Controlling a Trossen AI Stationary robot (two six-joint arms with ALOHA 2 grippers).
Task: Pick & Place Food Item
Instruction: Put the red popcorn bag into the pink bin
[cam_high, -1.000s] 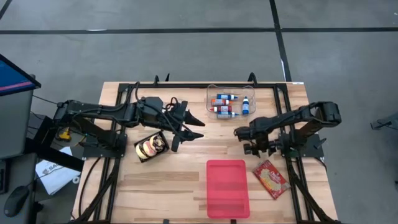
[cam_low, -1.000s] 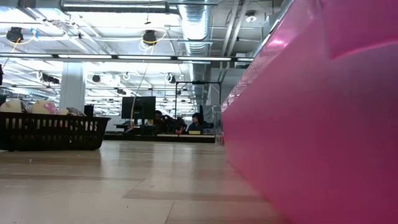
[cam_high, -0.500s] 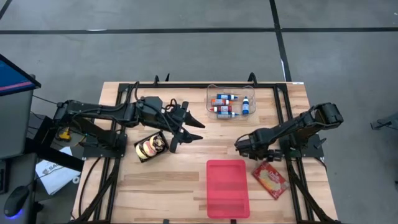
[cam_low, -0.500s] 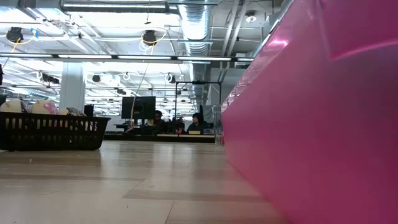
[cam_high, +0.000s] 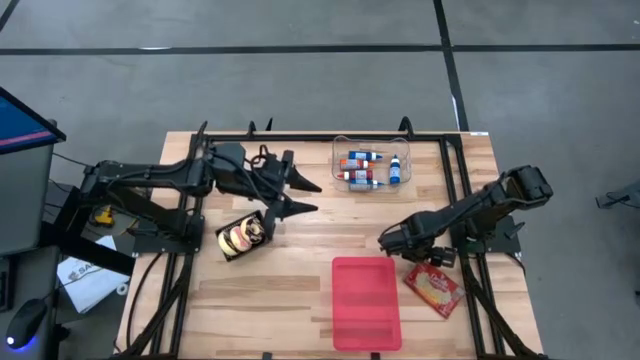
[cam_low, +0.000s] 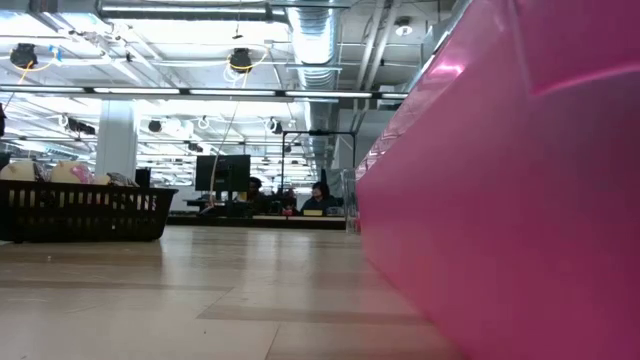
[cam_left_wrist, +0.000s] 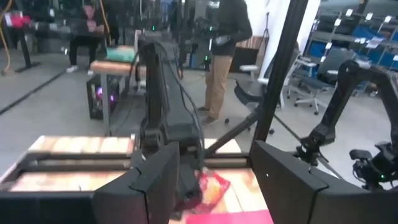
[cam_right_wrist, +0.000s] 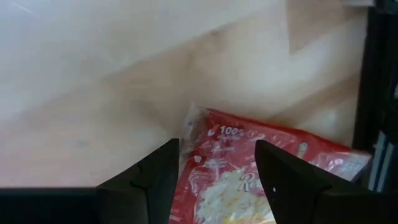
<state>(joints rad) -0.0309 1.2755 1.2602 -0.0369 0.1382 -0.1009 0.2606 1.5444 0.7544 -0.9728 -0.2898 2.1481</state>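
High view showed the red food packet not yet picked, lying by the table's right edge beside the empty pink tray, right gripper wide above it, left gripper wide, empty.

Food item: red snack packet, flat on the tabletop near its right edge, toward the front-right corner, rotated at an angle to the edges. Yellowish food picture on its face, white lettering. Pink tray: rectangular, empty, flat near the front edge, right of centre, long side running front to back. Packet sits just beside the tray's right side.
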